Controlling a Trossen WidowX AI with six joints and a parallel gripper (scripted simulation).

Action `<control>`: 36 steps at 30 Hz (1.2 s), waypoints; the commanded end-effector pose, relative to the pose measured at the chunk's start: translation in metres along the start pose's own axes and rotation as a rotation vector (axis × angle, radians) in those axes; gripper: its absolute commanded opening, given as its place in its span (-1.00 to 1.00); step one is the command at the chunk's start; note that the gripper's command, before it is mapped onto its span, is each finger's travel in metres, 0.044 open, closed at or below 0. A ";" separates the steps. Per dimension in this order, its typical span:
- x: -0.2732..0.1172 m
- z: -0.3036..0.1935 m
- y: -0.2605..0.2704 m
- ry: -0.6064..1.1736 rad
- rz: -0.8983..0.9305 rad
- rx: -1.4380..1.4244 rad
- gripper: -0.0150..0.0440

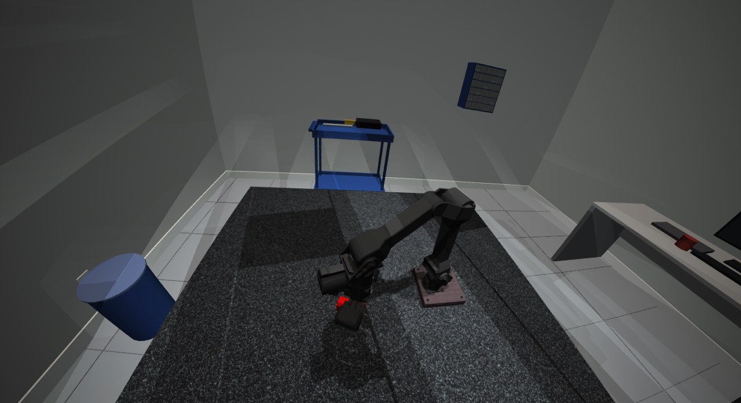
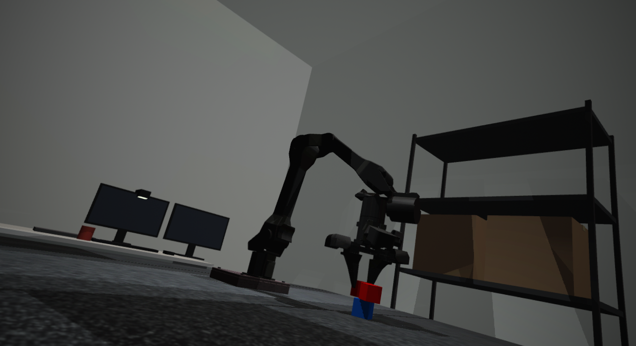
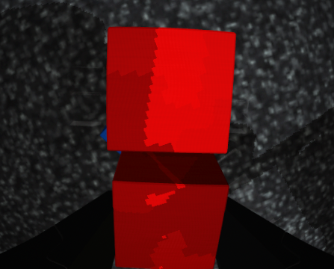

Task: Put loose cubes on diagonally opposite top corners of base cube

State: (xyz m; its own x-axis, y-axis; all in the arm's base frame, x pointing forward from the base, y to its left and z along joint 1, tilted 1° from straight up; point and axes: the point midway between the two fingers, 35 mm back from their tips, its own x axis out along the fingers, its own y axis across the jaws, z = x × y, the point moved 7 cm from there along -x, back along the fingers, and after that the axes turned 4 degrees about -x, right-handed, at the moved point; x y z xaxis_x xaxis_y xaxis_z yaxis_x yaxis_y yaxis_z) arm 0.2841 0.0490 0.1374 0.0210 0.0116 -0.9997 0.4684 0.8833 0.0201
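Held red cube low over blue base cube, tight beside the placed one.

Black parallel-jaw gripper (image 2: 365, 279) is clamped on the second small red cube (image 3: 169, 217). The first red cube (image 3: 171, 89) sits directly ahead, faces parallel and near touching, on the small blue base cube (image 2: 361, 308). Blue shows only as a sliver in the wrist view. Gap looks too slim to judge.

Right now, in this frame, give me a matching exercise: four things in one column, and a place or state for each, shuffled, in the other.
Things:
1. held red cube
2. placed red cube
3. blue base cube
4. gripper

Places or states:
A. on the dark mat, under the red cubes
B. resting on the base cube, free of the fingers
C. shut on a cube
D. between the fingers

Pairs: 1-D, 2-B, 3-A, 4-C
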 end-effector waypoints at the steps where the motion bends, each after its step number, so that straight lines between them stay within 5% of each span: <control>1: 0.000 0.000 0.000 -0.001 0.002 0.001 -0.14; 6: 0.000 0.000 0.000 -0.001 0.002 0.001 0.20; 36: -0.046 0.000 0.000 0.000 0.000 0.000 0.20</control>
State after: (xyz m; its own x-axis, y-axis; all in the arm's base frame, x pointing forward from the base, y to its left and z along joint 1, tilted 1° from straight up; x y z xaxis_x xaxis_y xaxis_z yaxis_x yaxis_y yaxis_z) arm 0.2830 0.0485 0.1780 0.0181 0.0112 -0.9998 0.4694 0.8828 0.0184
